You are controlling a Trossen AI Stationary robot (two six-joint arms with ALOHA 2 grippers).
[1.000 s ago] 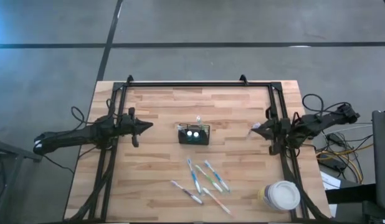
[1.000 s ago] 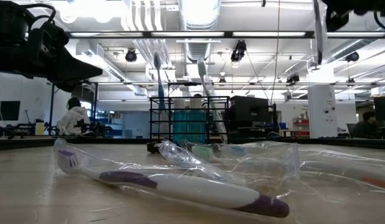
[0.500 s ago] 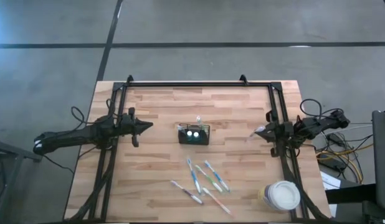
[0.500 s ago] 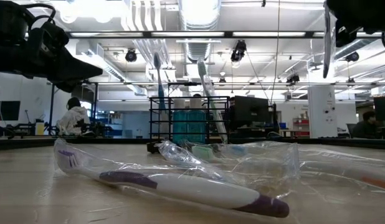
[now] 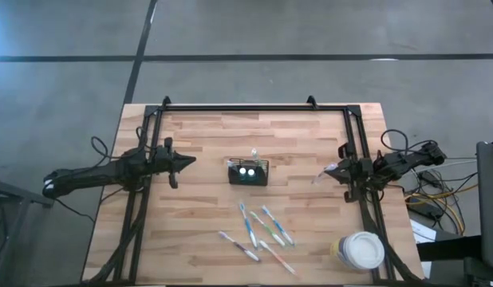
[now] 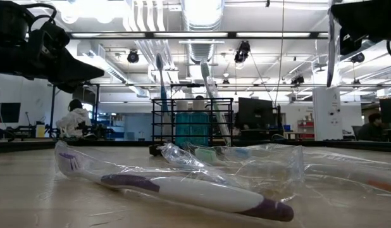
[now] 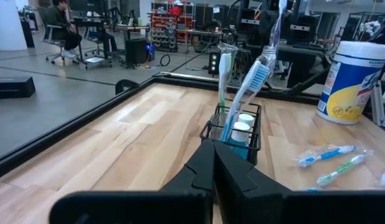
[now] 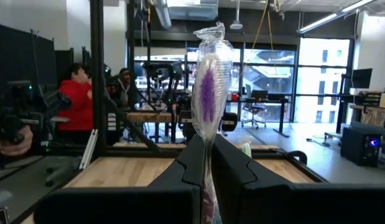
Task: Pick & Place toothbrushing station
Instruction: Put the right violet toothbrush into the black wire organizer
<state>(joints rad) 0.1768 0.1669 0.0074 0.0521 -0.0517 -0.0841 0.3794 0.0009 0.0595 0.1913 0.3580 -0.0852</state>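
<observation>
The toothbrushing station (image 5: 248, 172) is a small black wire caddy on the middle of the table. It holds a green toothbrush (image 7: 225, 81) and a blue one (image 7: 251, 81), both upright, and white-capped tubes. My left gripper (image 5: 191, 161) hangs shut to the caddy's left, touching nothing; its fingers (image 7: 212, 158) point at the caddy. My right gripper (image 5: 333, 169), near the table's right edge, is shut on a wrapped purple-bristled toothbrush (image 8: 208, 87). Several wrapped toothbrushes (image 5: 261, 231) lie flat on the near half of the table. My right gripper pinches the wrapped toothbrush by its handle (image 8: 206, 134) between its two fingers. The bristle head sticks out beyond the fingertips, toward the table's middle. The toothbrush (image 6: 329, 44) is lifted clear of the table, its clear wrapper still on it.
A round white-lidded tub (image 5: 360, 251) stands at the near right corner. A black frame rail (image 5: 246, 108) runs along the far edge and down both sides. Bare wood lies between caddy and right gripper. People sit in the room beyond the table.
My right arm has folded down and drawn back toward the table's right edge. Its gripper has sunk a little with the wrapped toothbrush, still shut on it. The caddy and the loose toothbrushes have stayed where they were.
</observation>
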